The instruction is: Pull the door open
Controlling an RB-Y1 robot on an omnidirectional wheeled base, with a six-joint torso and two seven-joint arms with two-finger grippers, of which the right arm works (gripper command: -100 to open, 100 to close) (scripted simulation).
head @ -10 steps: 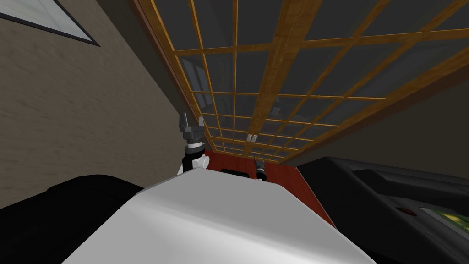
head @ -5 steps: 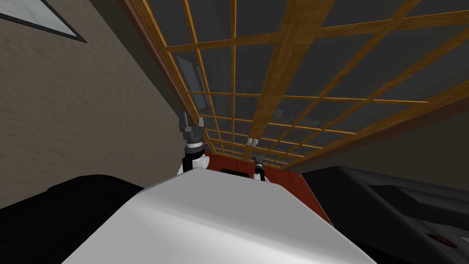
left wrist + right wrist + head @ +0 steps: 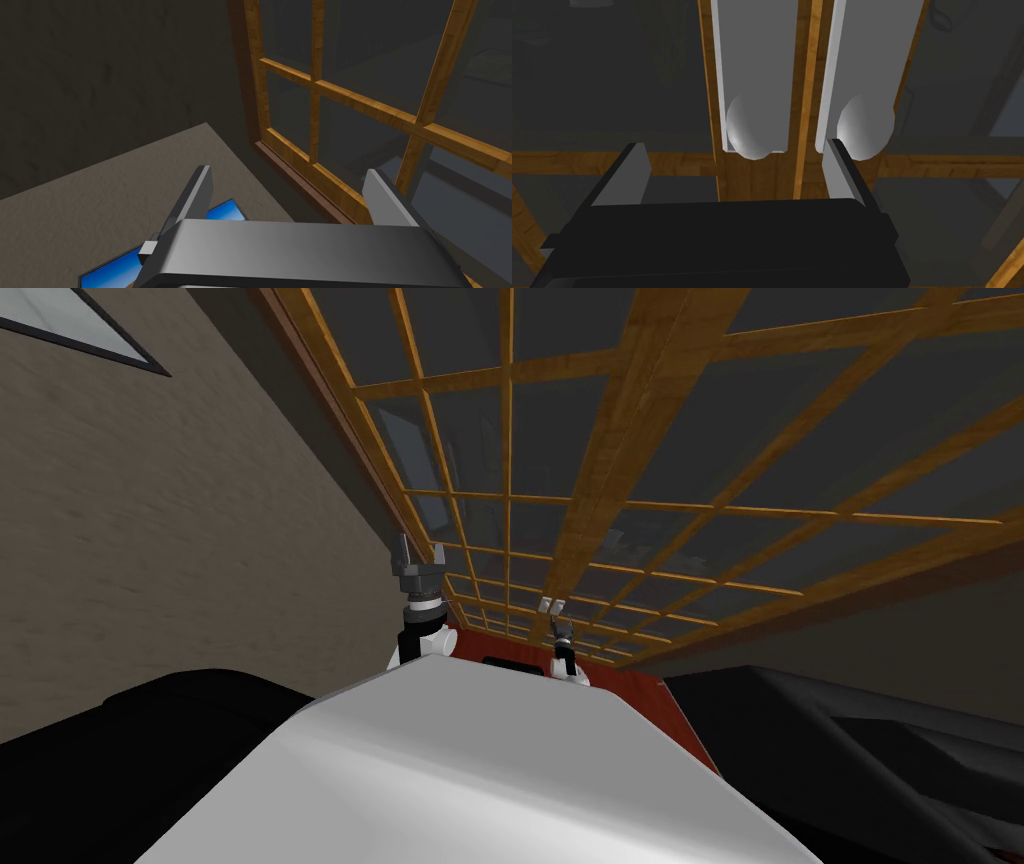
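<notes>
Amber wood: your door [image 3: 620,438] is a lattice of grained, honey-coloured bars. Thick stiles run down its middle and thin, square-cut bars cross them.
Glass: the panes [image 3: 560,398] between the bars are dark grey and smooth, with faint reflections.
Door's place: it stands straight ahead of you, and its foot meets the floor just beyond your arms. The two leaves lie edge to edge at the middle stiles.
Fittings: two long, flat, light grey plates [image 3: 757,50] lie side by side on the meeting stiles, with a narrow strip of wood between them. Each carries one of the smooth, grey, ball-shaped knobs [image 3: 752,132] at its end.
Right arm: your right tool [image 3: 734,150] points at the plates, its blade-like fingers standing wide and holding nothing. One knob sits beyond the gap between them. One fingertip [image 3: 837,150] shows against the edge of the other knob, and you cannot tell whether it touches.
Left arm: your left tool [image 3: 418,550] stands upright beside the door's frame, near the wall, its fingers wide and empty.
Wall: it [image 3: 150,538] is tan with a rough, streaked texture, and it meets the door's frame at your left.
Floor: it [image 3: 500,643] shows as a red-brown, smooth strip at the door's foot.
Low at your right: a dark bulk [image 3: 870,758] with rounded edges, too dim to name.
</notes>
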